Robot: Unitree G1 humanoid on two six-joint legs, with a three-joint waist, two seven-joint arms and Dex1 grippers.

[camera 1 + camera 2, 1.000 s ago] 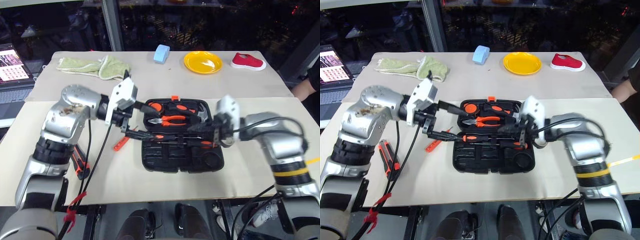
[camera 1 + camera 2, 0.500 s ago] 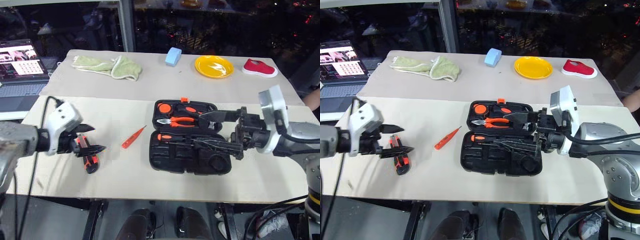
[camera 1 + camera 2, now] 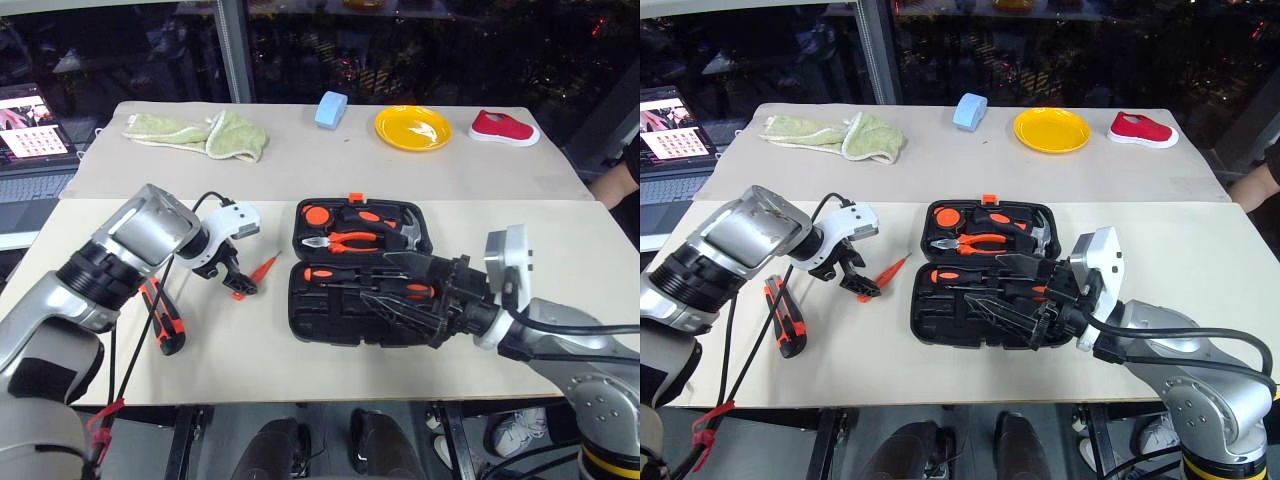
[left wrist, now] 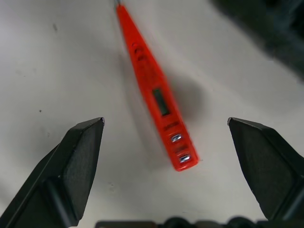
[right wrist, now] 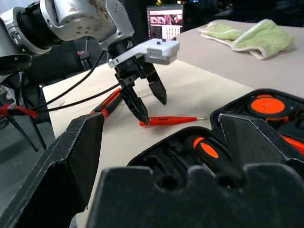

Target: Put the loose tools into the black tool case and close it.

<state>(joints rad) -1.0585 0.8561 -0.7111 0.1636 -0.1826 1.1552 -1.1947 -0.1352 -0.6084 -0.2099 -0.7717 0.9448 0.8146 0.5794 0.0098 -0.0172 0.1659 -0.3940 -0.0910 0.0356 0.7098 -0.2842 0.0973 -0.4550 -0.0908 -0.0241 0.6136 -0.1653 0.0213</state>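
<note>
My L gripper [image 4: 166, 128] hangs over tester screwdriver [image 4: 154, 92], fingers spread either side, not touching. Tester lies at 9 o'clock of open tool case [image 3: 360, 325]. R gripper [image 3: 1015, 290] spread wide over case.

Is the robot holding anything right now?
No. The left gripper is open over the orange tester screwdriver, not gripping it. The right gripper is open and empty.

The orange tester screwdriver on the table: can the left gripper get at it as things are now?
Probably yes. The left gripper is open, pointing down over the tester screwdriver, which lies between its fingers on the bare table, beside the black tool case. Nothing blocks it.
</note>
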